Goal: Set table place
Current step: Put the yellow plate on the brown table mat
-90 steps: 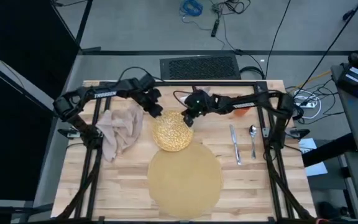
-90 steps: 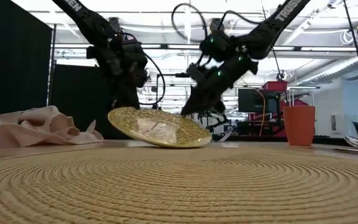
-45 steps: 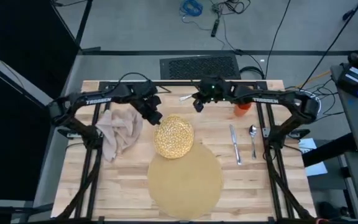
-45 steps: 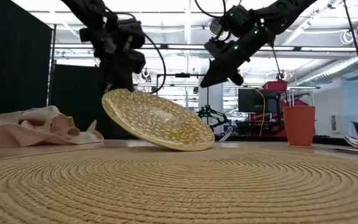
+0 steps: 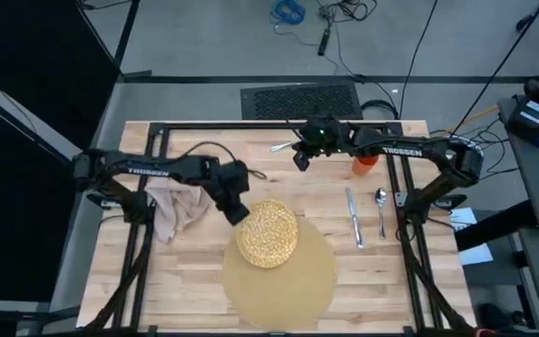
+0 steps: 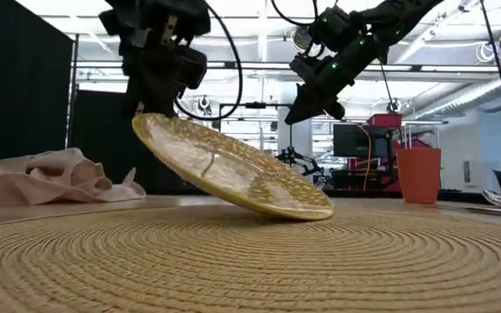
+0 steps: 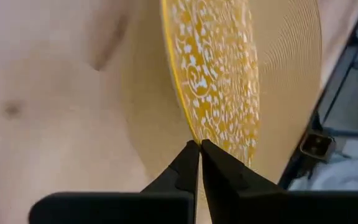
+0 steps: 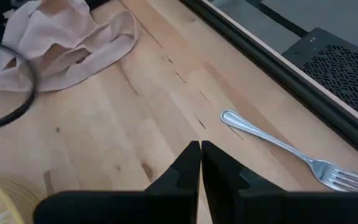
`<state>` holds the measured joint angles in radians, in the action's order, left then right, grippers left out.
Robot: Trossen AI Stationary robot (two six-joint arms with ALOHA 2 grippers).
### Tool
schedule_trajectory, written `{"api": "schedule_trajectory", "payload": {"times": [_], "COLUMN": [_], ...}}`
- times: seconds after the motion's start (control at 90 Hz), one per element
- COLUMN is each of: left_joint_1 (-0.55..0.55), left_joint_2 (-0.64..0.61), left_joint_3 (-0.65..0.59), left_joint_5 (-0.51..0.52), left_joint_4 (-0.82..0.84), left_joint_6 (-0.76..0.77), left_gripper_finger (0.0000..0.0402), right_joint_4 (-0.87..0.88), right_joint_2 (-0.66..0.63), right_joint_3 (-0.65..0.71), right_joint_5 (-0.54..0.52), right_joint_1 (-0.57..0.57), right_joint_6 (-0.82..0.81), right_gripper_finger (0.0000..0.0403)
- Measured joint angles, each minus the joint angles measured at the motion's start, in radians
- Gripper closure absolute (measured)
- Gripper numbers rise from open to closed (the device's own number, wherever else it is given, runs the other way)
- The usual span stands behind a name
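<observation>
1. The left gripper (image 5: 239,212) hangs over the middle of the table (image 5: 185,271), its fingers pinched on the left rim of the yellow speckled plate (image 5: 268,233).
2. In the low view the plate (image 6: 230,167) is tilted: the held edge is raised under the left gripper (image 6: 146,111) and the opposite edge is down at the round tan placemat (image 6: 250,261).
3. From above, the plate overlaps the far edge of the placemat (image 5: 279,276), which lies near the table's near middle.
4. The left wrist view shows the two dark fingers (image 7: 188,163) closed tightly on the plate's (image 7: 219,74) thin rim, with the placemat (image 7: 291,74) beyond it.
5. The right gripper (image 5: 299,159) hovers above the far middle of the table, holding nothing; in the right wrist view its fingers (image 8: 191,158) are pressed together.
6. A silver fork (image 5: 284,146) lies on the wood just beside the right gripper, near the table's far edge; the right wrist view shows it (image 8: 278,146) flat on the planks.
7. The beige cloth napkin (image 5: 176,201) lies crumpled at the left of the table.
8. A knife (image 5: 354,217) and a spoon (image 5: 381,211) lie side by side right of the plate.
9. The small orange cup (image 5: 364,165) stands at the far right, beside the right arm.
</observation>
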<state>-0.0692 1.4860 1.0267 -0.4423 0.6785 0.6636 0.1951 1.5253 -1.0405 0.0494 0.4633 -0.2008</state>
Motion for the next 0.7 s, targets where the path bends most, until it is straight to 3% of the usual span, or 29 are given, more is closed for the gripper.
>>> {"api": "schedule_trajectory", "payload": {"times": [0.267,0.444,0.567,0.7], "left_joint_1": [0.16,0.228,0.202,0.135], "left_joint_2": [0.017,0.059,0.06,0.024], "left_joint_3": [0.002,0.001,0.001,0.0], "left_joint_5": [0.08,0.169,0.286,0.289], "left_joint_4": [-0.096,-0.085,0.05,0.099], "left_joint_6": [0.135,0.13,0.087,0.048], "left_gripper_finger": [0.0401,0.0401,0.0401,0.0401], "right_joint_4": [0.019,0.019,0.02,0.031], "right_joint_2": [0.0,0.0,0.0,0.0], "right_joint_3": [0.0,0.0,0.0,0.0], "right_joint_5": [0.0,0.0,0.005,0.034], "right_joint_1": [0.0,0.0,-0.025,-0.112], "right_joint_6": [-0.002,-0.012,-0.029,-0.061], "right_gripper_finger": [0.0403,0.0403,0.0403,0.0403]}}
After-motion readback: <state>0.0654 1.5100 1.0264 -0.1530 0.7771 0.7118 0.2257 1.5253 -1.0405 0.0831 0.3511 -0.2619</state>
